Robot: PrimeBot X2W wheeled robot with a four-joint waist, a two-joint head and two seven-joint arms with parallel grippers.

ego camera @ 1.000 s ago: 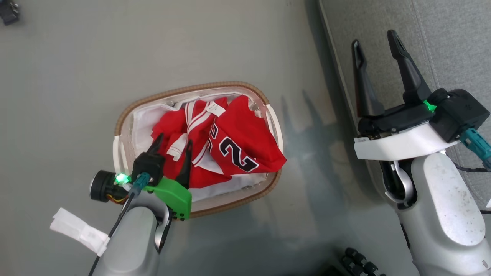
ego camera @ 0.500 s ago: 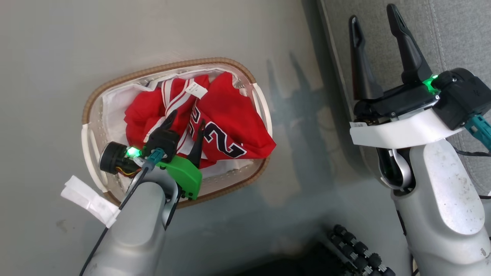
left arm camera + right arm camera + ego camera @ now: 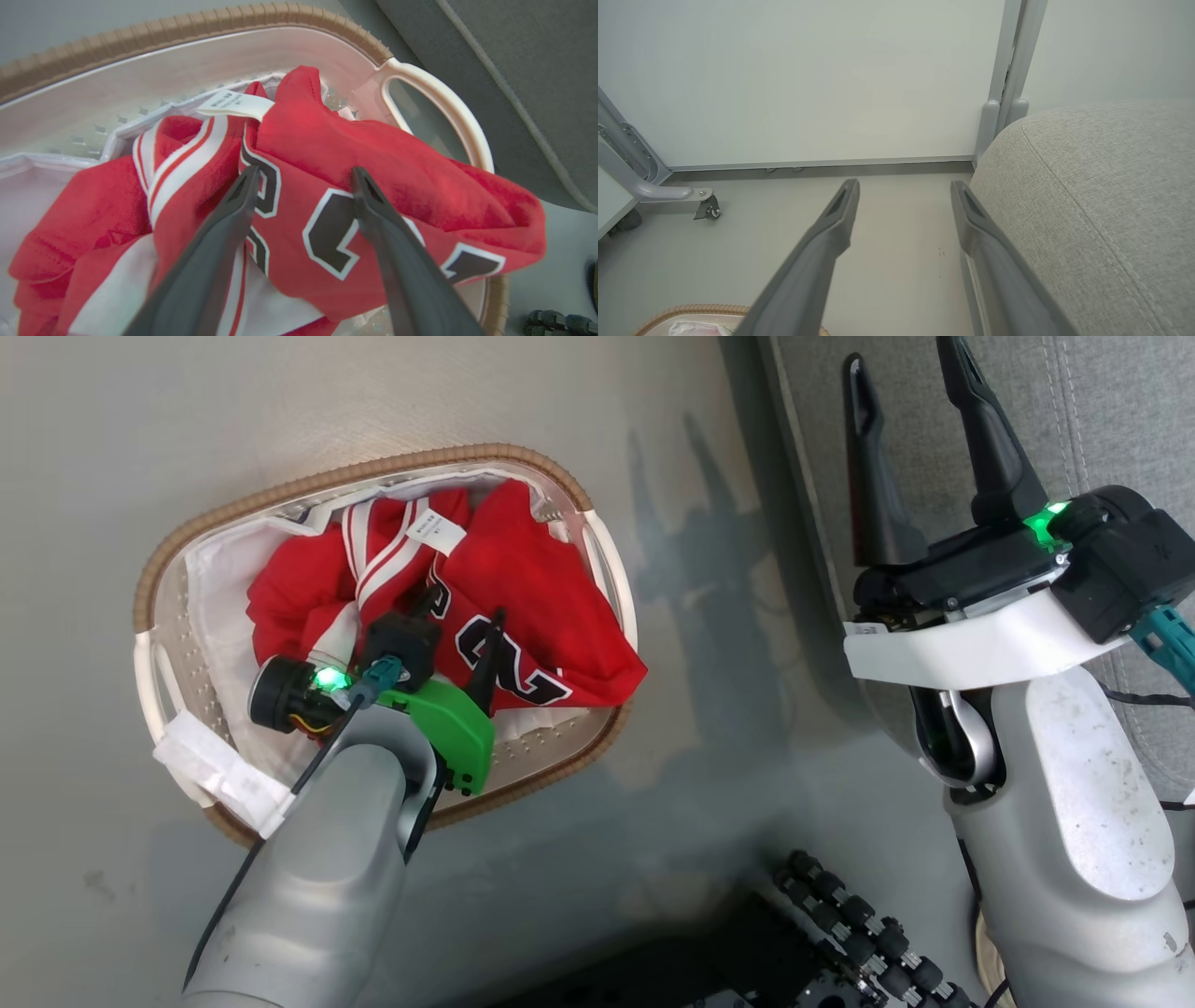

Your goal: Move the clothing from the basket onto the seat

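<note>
Along the right side, seat (image 3: 1120, 411): big grey cushion, bare, waiting, with a strip of floor (image 3: 728, 728) between it and the load.
Basket (image 3: 373, 476): on the floor, left of the seat, white liner (image 3: 219, 579) showing at its near end.
Clothing: both pieces are in the basket, the jersey (image 3: 541, 607) heaped on the seat side, the striped garment (image 3: 289, 607) crumpled beside it and tucked under its edge.
Handling: soft, light, limp stuff; it should drape and trail, and one piece may drag the other along.
Where to take hold: the raised fold of jersey by the number looks best, pinched shallow so the liner stays put.
Left gripper (image 3: 304, 171): fingers spread wide, empty, straddling the black numeral; touching or just above the cloth, I can't tell.
Right gripper (image 3: 901, 355): fingers spread, empty, raised over the seat's edge.
In the way: basket handle (image 3: 439, 107) and rim on the seat side, and the right arm on that path.
Tag (image 3: 437, 532): small white label on top.
</note>
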